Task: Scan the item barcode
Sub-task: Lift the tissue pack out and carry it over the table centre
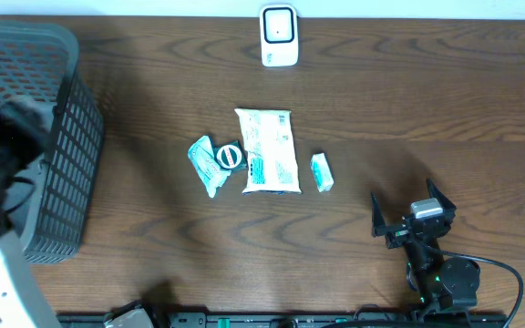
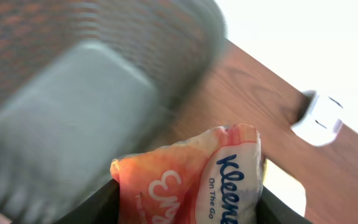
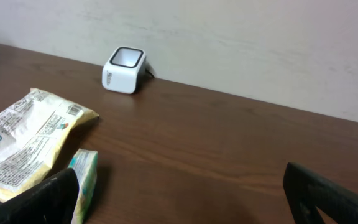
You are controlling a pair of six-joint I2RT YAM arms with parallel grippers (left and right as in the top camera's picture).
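**Orange-and-white tissue pack [image 2: 191, 180] gripped in left hand [image 2: 188, 208]**

Partway closed, with dark fingers [image 2: 98, 204] pressed on both sides of the pack and its blue lettering facing the wrist camera. Held at the 9 o'clock side of the desk [image 1: 427, 91], close by the grey basket [image 1: 35, 137], which blurs across the 10 o'clock half of the wrist view. Cannot tell from above just where the pack sits against the basket, the arm being a dark blur there.

White scanner [image 1: 279, 35] standing at 12 o'clock on the brown wood, near the back edge and well apart from the pack. Seen at 3 o'clock from the left wrist.

Right hand [image 1: 403, 193] spread fully wide at 4 o'clock, gripping nothing, pointed toward 12.

Lying at the centre:
- large white packet [image 1: 267, 150], flat
- crumpled blue-and-white wrapper [image 1: 206, 164] just beside it at 9 o'clock
- round black-rimmed piece [image 1: 231, 156] on the wrapper's edge nearest the packet
- small box [image 1: 322, 171] near the packet's 3 o'clock, not touching
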